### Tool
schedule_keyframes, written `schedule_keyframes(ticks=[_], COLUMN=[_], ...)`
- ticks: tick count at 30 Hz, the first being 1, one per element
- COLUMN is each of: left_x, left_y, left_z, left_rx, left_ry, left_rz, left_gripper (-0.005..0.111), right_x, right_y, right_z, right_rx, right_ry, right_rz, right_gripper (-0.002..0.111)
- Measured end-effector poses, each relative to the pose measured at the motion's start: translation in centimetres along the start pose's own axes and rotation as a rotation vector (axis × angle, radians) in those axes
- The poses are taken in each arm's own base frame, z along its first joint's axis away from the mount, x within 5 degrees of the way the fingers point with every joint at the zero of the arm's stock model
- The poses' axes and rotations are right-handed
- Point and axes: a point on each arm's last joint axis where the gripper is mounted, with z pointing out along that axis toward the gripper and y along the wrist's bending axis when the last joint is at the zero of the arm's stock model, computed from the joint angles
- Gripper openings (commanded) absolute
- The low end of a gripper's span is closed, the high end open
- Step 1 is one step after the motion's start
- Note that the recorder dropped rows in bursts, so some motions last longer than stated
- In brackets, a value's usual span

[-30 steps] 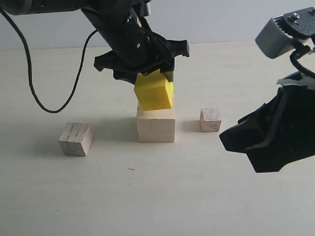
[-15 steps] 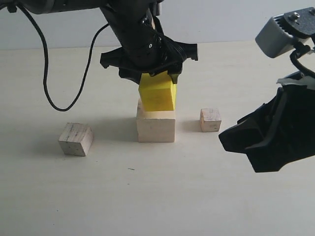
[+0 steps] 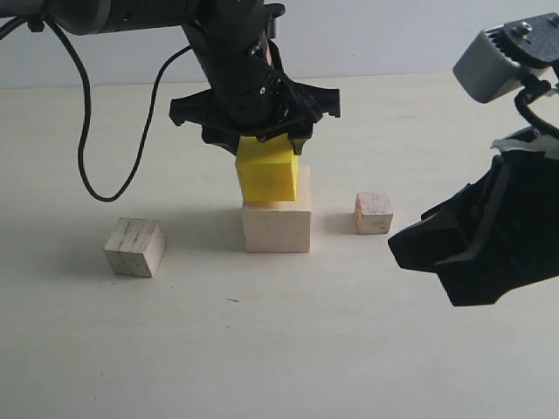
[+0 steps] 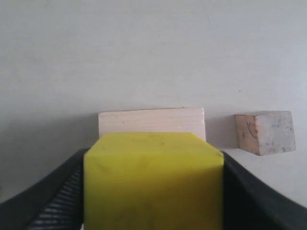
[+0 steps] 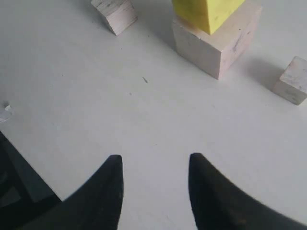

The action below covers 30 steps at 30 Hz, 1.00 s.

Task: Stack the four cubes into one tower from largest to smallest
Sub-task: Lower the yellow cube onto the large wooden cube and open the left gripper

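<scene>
My left gripper (image 3: 258, 140) is shut on the bright yellow cube (image 3: 266, 177), whose underside rests, slightly tilted, on the large pale wooden block (image 3: 277, 223) at the table's middle. The left wrist view shows the yellow cube (image 4: 153, 179) filling the jaws, with the large block (image 4: 151, 122) just behind it. A medium pale cube (image 3: 134, 246) lies on the table to the left, and the smallest pale cube (image 3: 374, 213) lies to the right of the block. My right gripper (image 5: 154, 165) hangs open and empty over bare table at the right, away from every cube.
A black cable (image 3: 87, 157) loops down from the left arm over the table at the back left. The right arm's body (image 3: 485, 236) fills the right side of the exterior view. The pale table (image 3: 279, 349) runs on in front of the cubes.
The left gripper has carried the yellow cube a little left and down, and turned it, so it now sits squarer on the large block. The right arm has not moved.
</scene>
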Motion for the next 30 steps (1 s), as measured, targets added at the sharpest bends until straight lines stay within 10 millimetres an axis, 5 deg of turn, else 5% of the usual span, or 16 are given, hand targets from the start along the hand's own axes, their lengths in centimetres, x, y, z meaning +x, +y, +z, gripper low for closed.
schedule_keyframes(ticks=[30], left_x=[0.0], left_y=[-0.3], left_z=[1.5], left_rx=[0.008], left_ry=[-0.009], left_rz=[0.004], left_gripper=[0.000], right_x=[0.0], right_y=[0.0], right_z=[0.0], right_rx=[0.000], right_ry=[0.000], right_rz=[0.000], right_gripper=[0.042])
